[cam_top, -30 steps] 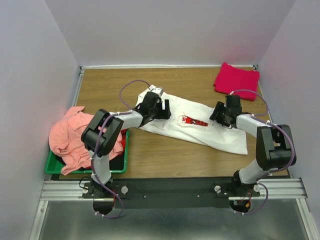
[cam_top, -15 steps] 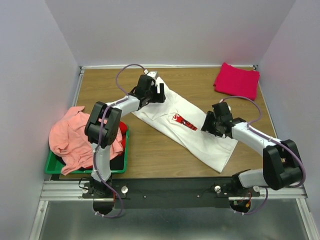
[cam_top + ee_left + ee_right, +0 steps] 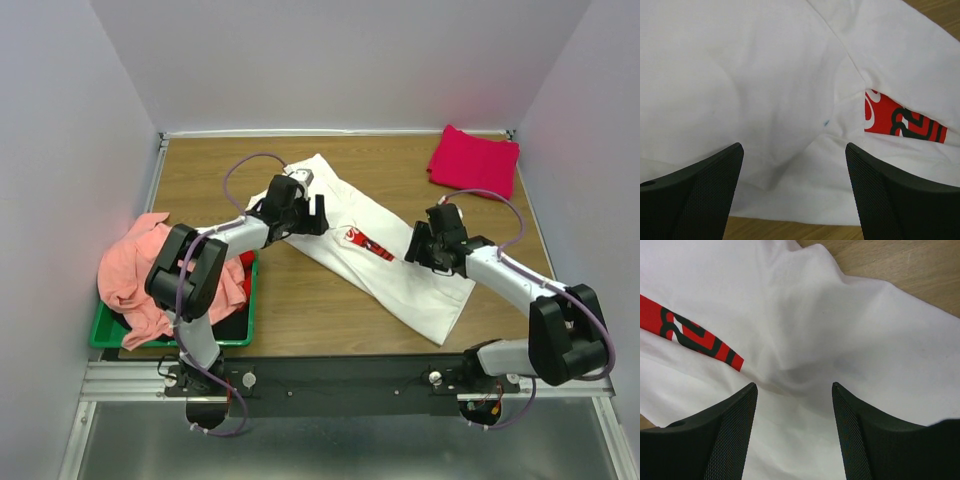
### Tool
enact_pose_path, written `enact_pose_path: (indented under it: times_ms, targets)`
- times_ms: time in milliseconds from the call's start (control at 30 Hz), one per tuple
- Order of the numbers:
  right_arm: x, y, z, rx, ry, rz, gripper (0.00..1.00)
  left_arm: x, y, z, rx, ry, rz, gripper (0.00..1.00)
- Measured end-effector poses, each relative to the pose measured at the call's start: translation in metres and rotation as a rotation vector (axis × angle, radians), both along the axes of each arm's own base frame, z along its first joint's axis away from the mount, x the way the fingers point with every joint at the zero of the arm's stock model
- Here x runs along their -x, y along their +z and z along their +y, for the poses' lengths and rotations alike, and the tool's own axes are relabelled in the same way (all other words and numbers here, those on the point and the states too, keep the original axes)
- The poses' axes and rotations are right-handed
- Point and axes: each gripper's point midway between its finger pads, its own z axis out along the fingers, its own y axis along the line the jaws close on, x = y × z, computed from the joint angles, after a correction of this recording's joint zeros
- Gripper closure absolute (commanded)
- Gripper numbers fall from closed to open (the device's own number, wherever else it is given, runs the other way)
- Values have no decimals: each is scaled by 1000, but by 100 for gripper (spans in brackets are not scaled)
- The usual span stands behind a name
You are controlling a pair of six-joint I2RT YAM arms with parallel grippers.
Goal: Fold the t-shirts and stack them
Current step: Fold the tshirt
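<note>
— Where is the white t-shirt (image 3: pixel 400 285) lying, and which way is it pointing?
— It is being spread on the table (image 3: pixel 320 315), its long side running slantwise from far left to near right. The neck end cannot be told.
— And the grippers?
— The left gripper (image 3: pixel 312 215) is being held wide open over the far-left part, and the right gripper (image 3: pixel 418 250) partly open over the right edge.

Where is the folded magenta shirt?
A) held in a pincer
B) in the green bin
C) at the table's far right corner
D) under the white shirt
C: the folded magenta-red t-shirt lies alone at the far right corner of the table, apart from the white t-shirt and green bin.
</note>
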Motion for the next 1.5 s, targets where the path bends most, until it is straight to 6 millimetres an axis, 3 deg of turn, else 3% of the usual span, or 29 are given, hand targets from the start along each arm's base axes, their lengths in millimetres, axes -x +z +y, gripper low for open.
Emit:
enact_pose_path:
  times_ms: [167, 400, 567, 767, 1000, 1133, 1300, 1500]
  targets:
    - [2, -13, 1, 2, 4, 28, 32, -4, -24, -9, 9, -21, 41, 9]
    - [14, -29, 1, -1, -9, 72, 32, -35, -18, -25, 70, -48, 13, 10]
    - [20, -28, 10, -37, -23, 61, 32, -62, -16, -32, 98, -71, 10, 11]
    - [38, -27, 34, -87, 2, 57, 32, -88, -16, -32, 126, -93, 3, 12]
    - [58, -26, 70, -129, 60, 73, 32, -104, -12, -32, 133, -102, 4, 13]
    - [69, -20, 84, -112, 95, 82, 32, -111, 1, -33, 129, -103, -13, 13]
    - [67, -3, 92, -68, 110, 47, 32, -116, 22, -28, 110, -76, -46, 13]
    - [84, 9, 97, -40, 139, 30, 32, -94, 56, -18, 98, -59, -97, 13]
